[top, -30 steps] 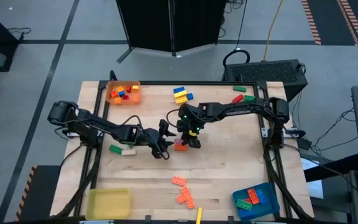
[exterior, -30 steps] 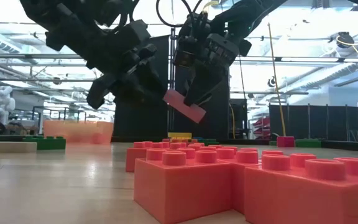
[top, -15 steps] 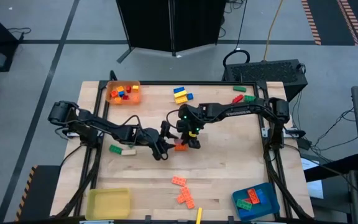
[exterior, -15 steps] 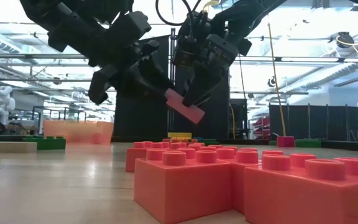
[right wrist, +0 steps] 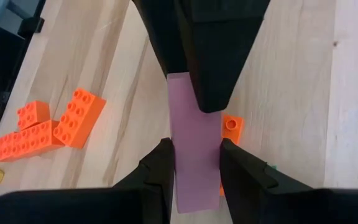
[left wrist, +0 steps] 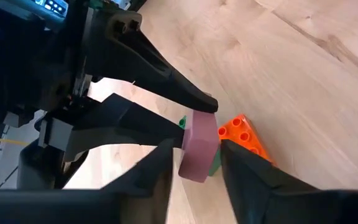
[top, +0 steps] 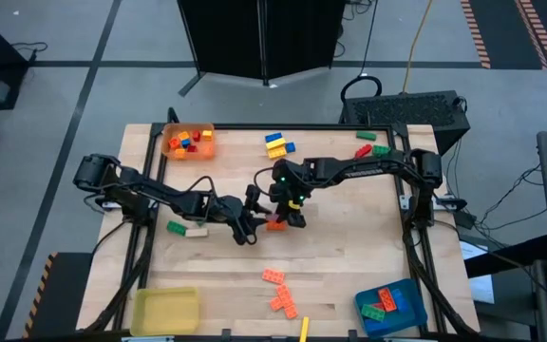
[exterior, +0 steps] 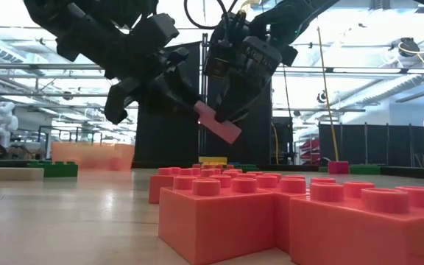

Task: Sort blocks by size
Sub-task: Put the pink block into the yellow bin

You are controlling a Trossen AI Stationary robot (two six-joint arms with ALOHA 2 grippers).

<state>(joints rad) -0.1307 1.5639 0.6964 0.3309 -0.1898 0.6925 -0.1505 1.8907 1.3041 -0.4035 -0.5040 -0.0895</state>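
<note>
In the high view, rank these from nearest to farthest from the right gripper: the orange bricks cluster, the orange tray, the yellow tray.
Measured from the right gripper at the table's middle:
1. Orange bricks cluster, straight toward the near edge.
2. Orange tray, far-left corner.
3. Yellow tray, near-left corner, the farthest.

Two matte-black jointed robot arms, the left arm (top: pixel 150 195) and the right arm (top: pixel 368 169), with looping black cables, tapered black fingers and a green indicator light on the right wrist.
</note>
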